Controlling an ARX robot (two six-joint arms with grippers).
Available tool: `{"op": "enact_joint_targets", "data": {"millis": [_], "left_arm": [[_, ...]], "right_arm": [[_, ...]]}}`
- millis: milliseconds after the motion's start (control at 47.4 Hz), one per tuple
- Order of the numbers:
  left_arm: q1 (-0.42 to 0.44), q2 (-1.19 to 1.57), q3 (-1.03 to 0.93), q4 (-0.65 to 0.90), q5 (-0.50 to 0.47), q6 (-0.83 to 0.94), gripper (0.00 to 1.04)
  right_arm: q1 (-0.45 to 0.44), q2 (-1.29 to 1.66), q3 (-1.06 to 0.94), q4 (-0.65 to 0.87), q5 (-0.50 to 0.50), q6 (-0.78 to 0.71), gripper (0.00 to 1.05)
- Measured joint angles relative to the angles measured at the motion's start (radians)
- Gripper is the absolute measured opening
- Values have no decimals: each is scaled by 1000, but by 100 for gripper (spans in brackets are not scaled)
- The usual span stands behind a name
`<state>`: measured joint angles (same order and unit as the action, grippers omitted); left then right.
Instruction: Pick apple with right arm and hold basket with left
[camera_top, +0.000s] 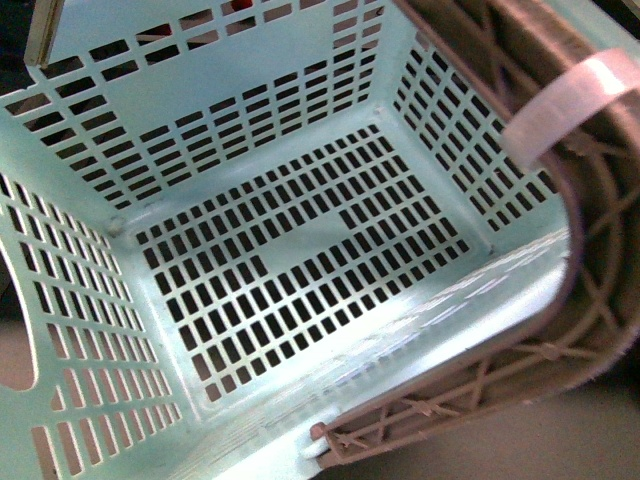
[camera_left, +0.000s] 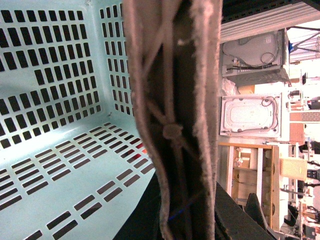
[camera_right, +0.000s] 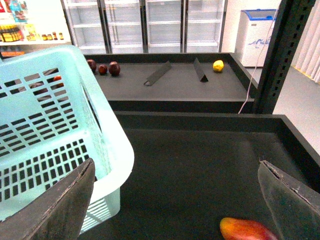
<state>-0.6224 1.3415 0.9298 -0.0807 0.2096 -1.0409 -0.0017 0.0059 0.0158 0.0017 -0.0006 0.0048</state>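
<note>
The pale mint-green basket (camera_top: 300, 250) fills the front view, tilted, with nothing inside it; its brownish-grey latticed handle (camera_top: 590, 230) with a white band (camera_top: 565, 100) runs down the right side. In the left wrist view the handle (camera_left: 175, 115) stands close to the camera and my left gripper (camera_left: 187, 220) is shut on it. The right wrist view shows my right gripper (camera_right: 175, 200) wide open over a dark tray floor, with the basket (camera_right: 55, 125) beside one finger. The red and yellow-orange apple (camera_right: 245, 230) lies between the fingers, nearer the other finger, partly cut off by the frame edge.
The dark tray (camera_right: 200, 165) has raised walls. A shelf behind it carries dark red fruits (camera_right: 114, 68), a yellow fruit (camera_right: 218, 65) and two dividers (camera_right: 157, 74). A black post (camera_right: 280, 55) stands at one side. Glass-door fridges line the back.
</note>
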Motion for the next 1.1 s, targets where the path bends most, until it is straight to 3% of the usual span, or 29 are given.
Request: {"op": "enact_joint_targets", "data": {"millis": [443, 464, 485, 569, 654, 738, 801, 865, 1097], "left_arm": [[-2, 0, 0, -2, -8, 9, 8], [-2, 0, 0, -2, -6, 9, 8], [-2, 0, 0, -2, -6, 9, 8], [-1, 0, 1, -3, -5, 9, 8], [-2, 0, 1, -3, -7, 15, 8], [-1, 0, 1, -4, -8, 14, 8], [-2, 0, 1, -4, -12, 19, 8], [-2, 0, 1, -4, -8, 19, 8], [-2, 0, 2, -4, -7, 19, 8]], "right_arm": [[0, 0, 0, -1, 0, 0, 96], [11, 16, 8, -27, 41, 16, 96], [48, 64, 50, -132, 159, 62, 96], [61, 238, 144, -355, 377, 175, 96], [-27, 347, 156, -400, 383, 217, 96], [-149, 415, 151, -317, 282, 208, 96], [-299, 538, 144, -180, 171, 166, 96], [-389, 671, 129, -60, 130, 121, 96], [-512, 1368, 150, 505, 79, -76, 96]]}}
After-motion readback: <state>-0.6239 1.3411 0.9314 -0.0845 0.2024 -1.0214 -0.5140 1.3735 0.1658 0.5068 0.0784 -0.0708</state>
